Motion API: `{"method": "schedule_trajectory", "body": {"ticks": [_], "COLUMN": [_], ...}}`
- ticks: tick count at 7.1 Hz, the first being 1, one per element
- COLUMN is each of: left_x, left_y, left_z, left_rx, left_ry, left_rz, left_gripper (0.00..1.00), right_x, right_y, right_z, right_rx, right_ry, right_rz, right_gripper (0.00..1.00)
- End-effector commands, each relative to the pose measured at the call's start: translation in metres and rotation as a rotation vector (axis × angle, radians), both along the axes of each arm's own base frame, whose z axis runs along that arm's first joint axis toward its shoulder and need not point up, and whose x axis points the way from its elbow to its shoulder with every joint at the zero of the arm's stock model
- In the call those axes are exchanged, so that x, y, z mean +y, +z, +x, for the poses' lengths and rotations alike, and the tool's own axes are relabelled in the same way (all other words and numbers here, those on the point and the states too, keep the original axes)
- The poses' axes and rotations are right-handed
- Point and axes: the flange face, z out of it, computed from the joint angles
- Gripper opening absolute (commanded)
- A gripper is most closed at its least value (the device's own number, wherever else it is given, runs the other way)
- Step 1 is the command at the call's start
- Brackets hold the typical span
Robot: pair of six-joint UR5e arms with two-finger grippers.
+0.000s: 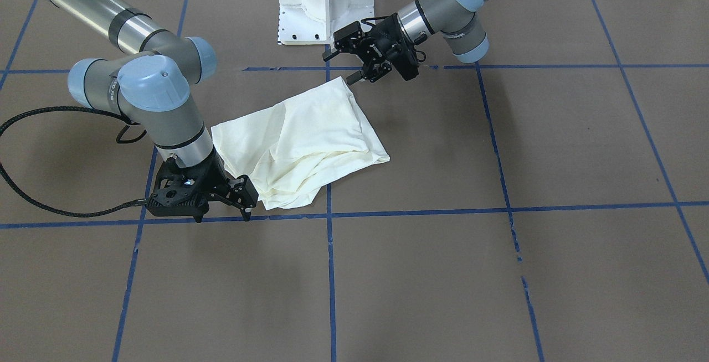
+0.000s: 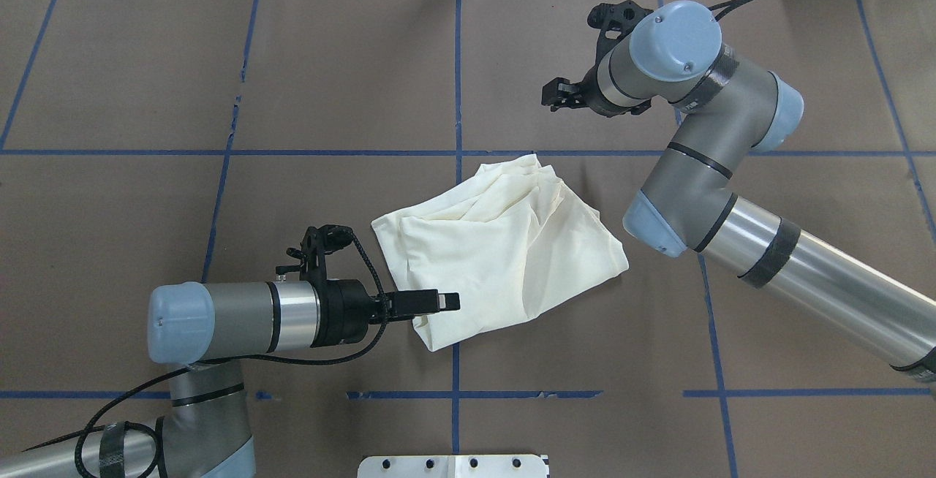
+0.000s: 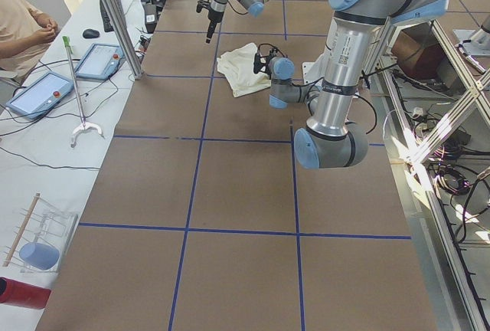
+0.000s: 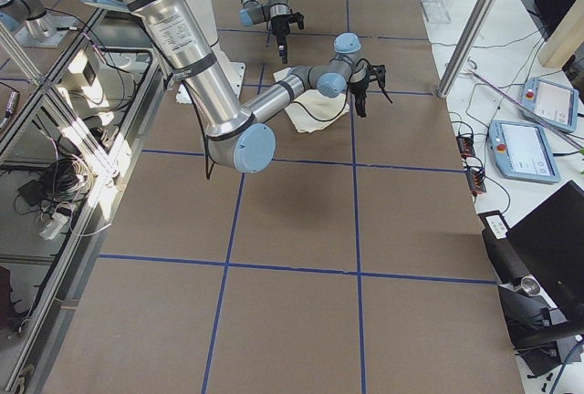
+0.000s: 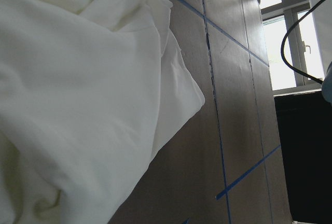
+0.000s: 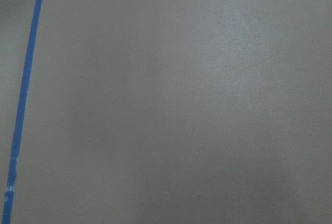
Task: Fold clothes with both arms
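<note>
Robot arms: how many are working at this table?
2. Left arm: from the overhead view's left, left gripper at the shirt's near corner. Right arm: from the right, right gripper beyond the shirt's far edge. No others visible.

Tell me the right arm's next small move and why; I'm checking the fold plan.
Likely shift the right gripper toward the robot, over the shirt's far corner, before lowering. It looks open and points down at bare table just beyond the shirt, its wrist view showing only table and blue tape, while the left gripper sits at the shirt's near corner.
</note>
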Motion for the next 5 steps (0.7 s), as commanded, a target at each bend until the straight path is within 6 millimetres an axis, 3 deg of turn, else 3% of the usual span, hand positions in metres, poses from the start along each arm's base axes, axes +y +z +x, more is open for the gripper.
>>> {"method": "schedule_trajectory", "body": {"ticks": [1, 3, 5], "left_x": [-0.027, -0.073, -0.089], "left_y": [0.016, 0.021, 0.026], "left_z": [0.002, -0.006, 0.022], "left_rx": [-0.067, -0.157, -0.201], "left_ry": [-0.09, -0.162, -0.17], "left_rz": [-0.063, -0.142, -0.156], "left_gripper": [0.97, 0.87, 0.87], "right_x": [0.0, 0.005, 0.006], "right_y": [-0.001, -0.002, -0.001], "right_z": [0.0, 0.005, 0.004], "right_rx": [-0.003, -0.01, -0.008], "right_ry": [0.004, 0.007, 0.007], "right_rz": [-0.002, 0.003, 0.003], "right_gripper": [1.0, 1.0, 1.0]}}
